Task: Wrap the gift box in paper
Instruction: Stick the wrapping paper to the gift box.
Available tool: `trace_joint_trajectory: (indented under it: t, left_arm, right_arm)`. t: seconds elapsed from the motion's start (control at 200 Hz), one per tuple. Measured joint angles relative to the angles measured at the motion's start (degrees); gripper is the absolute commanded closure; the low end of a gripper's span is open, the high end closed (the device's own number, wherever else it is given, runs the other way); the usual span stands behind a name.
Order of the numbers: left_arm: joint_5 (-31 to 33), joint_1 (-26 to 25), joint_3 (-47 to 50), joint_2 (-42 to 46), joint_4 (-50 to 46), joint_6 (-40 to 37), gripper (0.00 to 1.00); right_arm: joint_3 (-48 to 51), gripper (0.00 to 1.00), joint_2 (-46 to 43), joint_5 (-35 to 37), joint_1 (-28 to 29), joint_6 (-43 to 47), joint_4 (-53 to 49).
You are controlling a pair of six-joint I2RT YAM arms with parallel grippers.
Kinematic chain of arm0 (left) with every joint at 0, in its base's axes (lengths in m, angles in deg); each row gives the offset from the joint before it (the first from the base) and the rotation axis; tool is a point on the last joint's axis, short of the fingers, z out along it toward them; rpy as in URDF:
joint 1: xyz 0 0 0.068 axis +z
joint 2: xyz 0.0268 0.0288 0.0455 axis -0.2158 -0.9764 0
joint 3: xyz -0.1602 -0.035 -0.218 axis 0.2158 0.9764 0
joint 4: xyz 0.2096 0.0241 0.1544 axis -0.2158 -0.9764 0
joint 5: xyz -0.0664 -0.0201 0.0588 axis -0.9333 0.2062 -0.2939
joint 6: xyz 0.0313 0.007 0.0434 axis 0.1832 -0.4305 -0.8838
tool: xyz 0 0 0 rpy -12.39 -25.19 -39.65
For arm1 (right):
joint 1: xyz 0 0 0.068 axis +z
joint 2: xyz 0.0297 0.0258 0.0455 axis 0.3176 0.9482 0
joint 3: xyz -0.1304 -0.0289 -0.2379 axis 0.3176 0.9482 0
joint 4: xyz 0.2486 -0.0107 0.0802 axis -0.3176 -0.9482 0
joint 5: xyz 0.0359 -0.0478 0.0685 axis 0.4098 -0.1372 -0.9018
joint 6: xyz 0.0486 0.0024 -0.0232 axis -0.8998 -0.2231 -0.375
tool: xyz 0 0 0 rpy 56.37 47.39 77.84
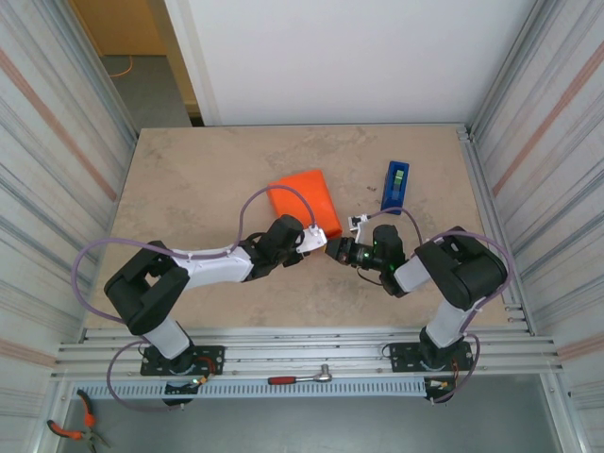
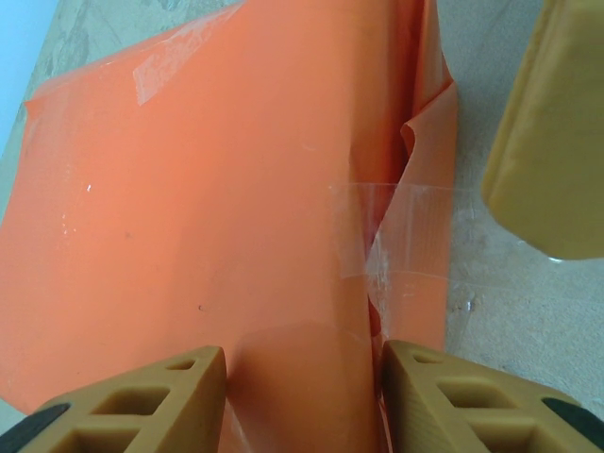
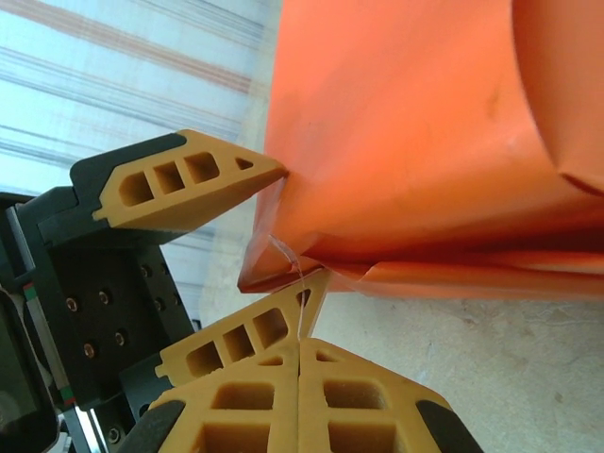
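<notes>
Gift box, covered all over in bright orange paper, lies near the middle of the bench, its long side running from 11 to 5 o'clock in the overhead view. A blue tape dispenser stands apart from it toward 3 o'clock.

Both arms meet at the parcel's 5 o'clock corner. The left tool, reaching in from 8 o'clock, is about half open and straddles the end of the parcel. In the right wrist view its two fingertips each touch the paper, one above and one below the folded corner, but it does not grip the paper there. The right tool, reaching in from 4 o'clock, is closed tight, finger against finger, just beside that corner. A thin clear sliver rises from the seam of its fingers to the paper; whether it is pinched there I cannot tell.

A strip of clear tape crosses a loose, creased fold of paper. A second patch sits near the parcel's far edge.

A ratchet lies past the bench's near edge at 6 o'clock, and pliers at 7 o'clock.
</notes>
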Motion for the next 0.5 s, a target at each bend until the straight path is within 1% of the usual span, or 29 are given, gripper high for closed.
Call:
trace_joint_trajectory:
  t: [0.501]
  left_arm:
    - [0.24, -0.13, 0.00, 0.00, 0.00, 0.00, 0.53]
  right_arm:
    - [-0.79, 1.00, 1.20, 0.35, 0.00, -1.36, 1.70]
